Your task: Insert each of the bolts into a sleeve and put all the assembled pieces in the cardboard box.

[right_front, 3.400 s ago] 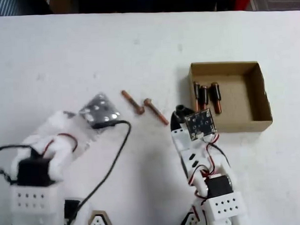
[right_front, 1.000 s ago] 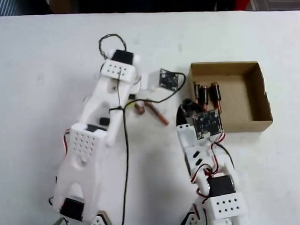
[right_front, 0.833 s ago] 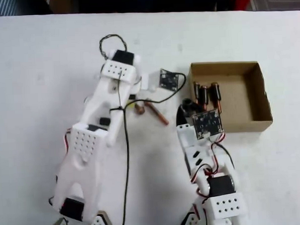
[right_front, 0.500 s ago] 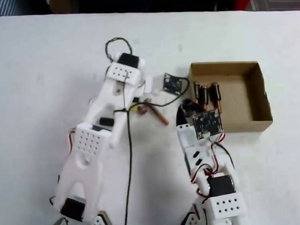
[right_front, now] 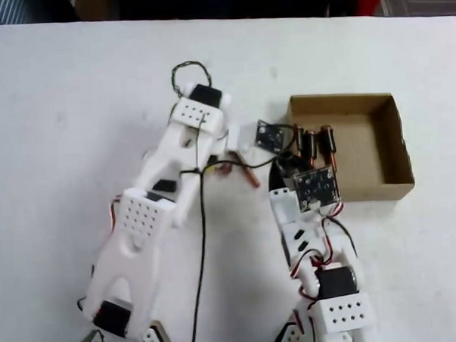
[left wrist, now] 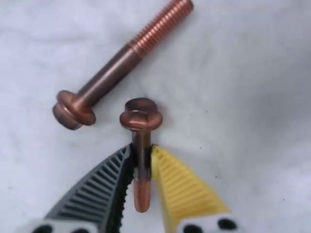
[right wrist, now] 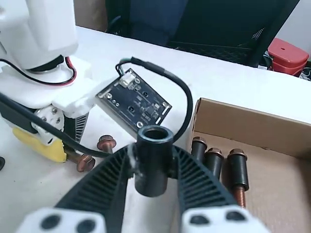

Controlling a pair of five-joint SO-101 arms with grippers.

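Currently the left gripper [left wrist: 141,154] is clamped on a bolt [left wrist: 141,141]. The grey and yellow fingers are pressed against the shank, the head sticks out past the fingertips, and the threaded tip points back toward the wrist. From the right wrist view the bolt sits low over the table [right_front: 73,87] and looks close to level.

The right gripper [right wrist: 153,159] is closed around a black sleeve [right wrist: 154,167]. It holds the sleeve upright with the open bore facing up, just beside the near-left corner of the cardboard box [right_front: 386,145].

Key relation: in the high view the held bolt is to the left of the sleeve, near it but not touching. The bolt's long axis runs roughly flat while the sleeve's bore is vertical, so the two axes are crossed. Judgement: the bolt must be tipped thread-down and brought over the bore before it can go in. With the head leading out of the fingers, that calls for a marked turn of the wrist.

A second bolt [left wrist: 121,60] lies loose on the table on a slant, its head just beside the held bolt's head. It rests between the two grippers and is nearer the left one.

The box holds three assembled pieces [right_front: 310,145], lying side by side against its left wall. The rest of the floor is bare cardboard.

Progress estimate: three done, one pair in hand, and one bolt waiting.
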